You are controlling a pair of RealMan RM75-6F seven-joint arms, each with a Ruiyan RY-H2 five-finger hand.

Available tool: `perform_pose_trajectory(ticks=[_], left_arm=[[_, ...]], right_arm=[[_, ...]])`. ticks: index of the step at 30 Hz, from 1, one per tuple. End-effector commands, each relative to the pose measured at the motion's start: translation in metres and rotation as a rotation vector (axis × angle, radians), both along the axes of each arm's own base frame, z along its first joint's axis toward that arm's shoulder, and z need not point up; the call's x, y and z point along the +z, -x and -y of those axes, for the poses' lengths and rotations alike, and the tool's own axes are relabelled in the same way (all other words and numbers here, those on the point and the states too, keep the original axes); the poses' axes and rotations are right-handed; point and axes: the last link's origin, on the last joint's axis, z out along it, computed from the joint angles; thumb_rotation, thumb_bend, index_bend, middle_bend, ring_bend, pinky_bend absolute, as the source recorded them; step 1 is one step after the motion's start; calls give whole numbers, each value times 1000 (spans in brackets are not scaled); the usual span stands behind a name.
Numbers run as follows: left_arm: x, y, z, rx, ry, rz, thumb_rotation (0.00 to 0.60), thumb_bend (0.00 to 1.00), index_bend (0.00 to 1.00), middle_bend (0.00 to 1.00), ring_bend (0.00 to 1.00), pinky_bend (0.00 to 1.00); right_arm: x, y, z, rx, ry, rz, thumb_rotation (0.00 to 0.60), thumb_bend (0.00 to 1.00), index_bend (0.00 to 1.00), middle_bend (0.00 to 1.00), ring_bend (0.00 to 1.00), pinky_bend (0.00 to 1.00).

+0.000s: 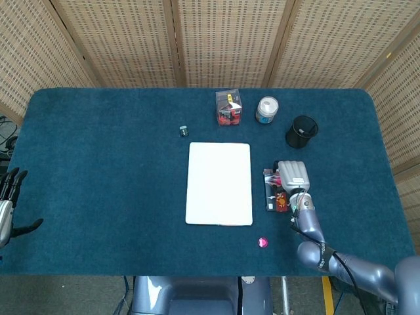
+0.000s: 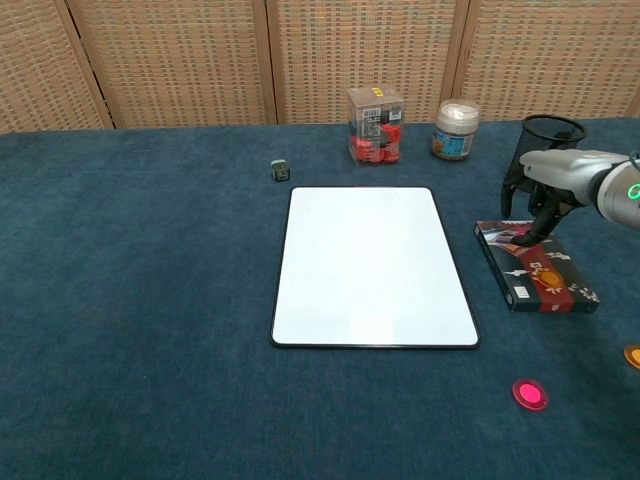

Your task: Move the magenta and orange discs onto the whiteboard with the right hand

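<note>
The whiteboard (image 1: 219, 184) (image 2: 374, 266) lies flat mid-table. A magenta disc (image 1: 262, 242) (image 2: 529, 393) rests on the cloth near the front edge, right of the board. The orange disc (image 2: 633, 355) shows only at the chest view's right edge; in the head view my right arm covers it. My right hand (image 1: 293, 176) (image 2: 537, 200) hovers over the far end of a dark box (image 1: 275, 197) (image 2: 540, 275), fingers apart and pointing down, holding nothing. The box carries magenta and orange spots. My left hand (image 1: 6, 207) hovers open at the table's left edge.
Along the back stand a clear box of red pieces (image 1: 228, 108) (image 2: 376, 126), a white jar (image 1: 266, 109) (image 2: 455, 130) and a black mesh cup (image 1: 301, 131) (image 2: 540, 150). A small dark object (image 1: 184, 131) (image 2: 281, 170) lies behind the board's left corner.
</note>
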Motion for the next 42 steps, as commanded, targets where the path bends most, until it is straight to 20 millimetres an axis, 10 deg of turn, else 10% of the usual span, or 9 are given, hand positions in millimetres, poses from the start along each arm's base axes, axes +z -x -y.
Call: perform_pose_trajectory(ticks=[1,42], left_arm=[[0,0,0,0,1,0,600,0,0,0,0,0],[4,0,2,-1,-6,15,600,0,0,0,0,0]], right_arm=[[-3,-1,0,-2,-3,0,600,311,416,902,951,1000],[-7,14,3,-59,-26,-73,600,363,489,902,951,1000]])
